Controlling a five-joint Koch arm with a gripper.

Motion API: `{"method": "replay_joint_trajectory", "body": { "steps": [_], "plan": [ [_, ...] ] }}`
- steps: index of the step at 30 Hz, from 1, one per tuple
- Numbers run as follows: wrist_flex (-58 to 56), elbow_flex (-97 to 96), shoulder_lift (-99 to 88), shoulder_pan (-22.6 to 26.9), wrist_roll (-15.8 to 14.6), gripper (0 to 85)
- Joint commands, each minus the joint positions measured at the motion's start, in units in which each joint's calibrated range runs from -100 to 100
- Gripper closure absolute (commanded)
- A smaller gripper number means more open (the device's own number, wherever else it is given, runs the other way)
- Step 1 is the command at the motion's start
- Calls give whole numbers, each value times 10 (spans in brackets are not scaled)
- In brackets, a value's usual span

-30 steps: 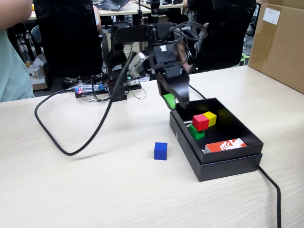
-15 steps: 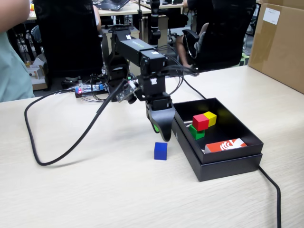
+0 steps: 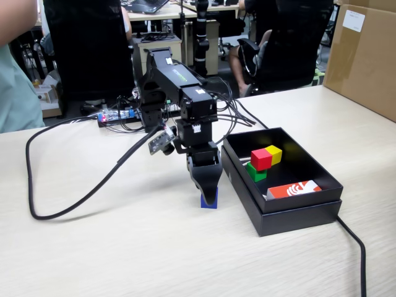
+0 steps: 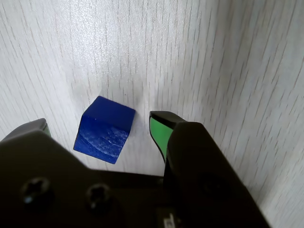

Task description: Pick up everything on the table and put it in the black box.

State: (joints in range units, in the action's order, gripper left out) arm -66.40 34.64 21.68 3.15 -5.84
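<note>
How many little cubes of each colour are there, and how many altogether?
Blue cube: 1, on the table between the gripper jaws
Red cube: 1, in the black box
Yellow cube: 1, in the box
Green cube: 1, in the box
Total: 4

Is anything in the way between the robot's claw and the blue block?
Nothing visible is. In the wrist view the blue cube sits on the bare table between the open jaws of the gripper. Only open table lies between the cube and the black box too.
</note>
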Motion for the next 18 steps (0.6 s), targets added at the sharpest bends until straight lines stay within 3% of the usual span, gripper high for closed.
{"method": "replay_joint_trajectory", "body": {
  "steps": [1, 3, 8, 10, 15, 18],
  "plan": [
    [-2, 55, -5, 2, 0, 431],
    [-2, 56, 1, 3, 0, 434],
    [-4, 55, 6, 2, -18, 681],
    [-7, 55, -1, 2, -19, 716],
    [-17, 43, -105, 3, -19, 716],
    [-27, 37, -274, 31, -16, 716]
  ]
}}
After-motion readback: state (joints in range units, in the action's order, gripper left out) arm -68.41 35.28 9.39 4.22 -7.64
